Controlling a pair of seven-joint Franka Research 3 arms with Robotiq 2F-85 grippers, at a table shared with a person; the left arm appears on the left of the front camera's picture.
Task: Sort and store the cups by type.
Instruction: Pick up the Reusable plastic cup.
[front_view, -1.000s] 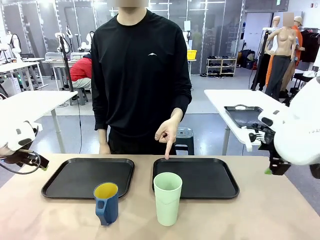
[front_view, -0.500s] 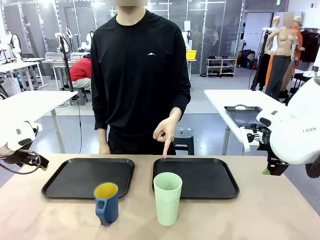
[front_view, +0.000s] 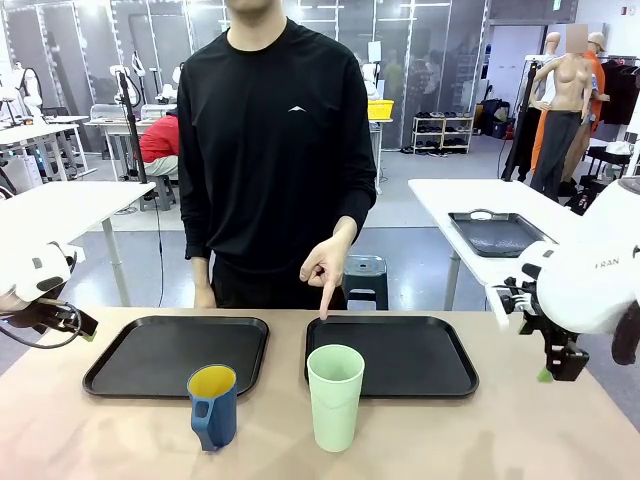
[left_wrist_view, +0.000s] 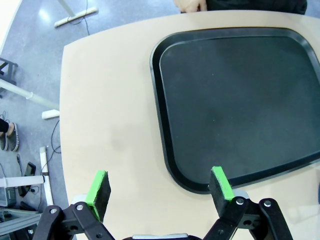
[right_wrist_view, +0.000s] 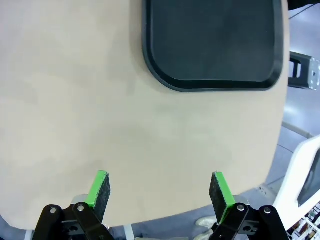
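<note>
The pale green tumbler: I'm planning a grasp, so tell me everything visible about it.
The pale green tumbler is tall, handleless and slightly tapered, wider at the rim, with a matte plastic look. It stands upright, mouth up, on the tan table toward the robot's side, just in front of the near left corner of the right black tray. The blue mug stands apart to its left. Only the table touches it.

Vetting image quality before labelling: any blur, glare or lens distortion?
Front view: evenly lit, the tall pale green plastic tumbler crisp-edged. Left wrist view: wide-angle bowing along the edge of the tan table. Right wrist view: same bowing, no glare.
</note>
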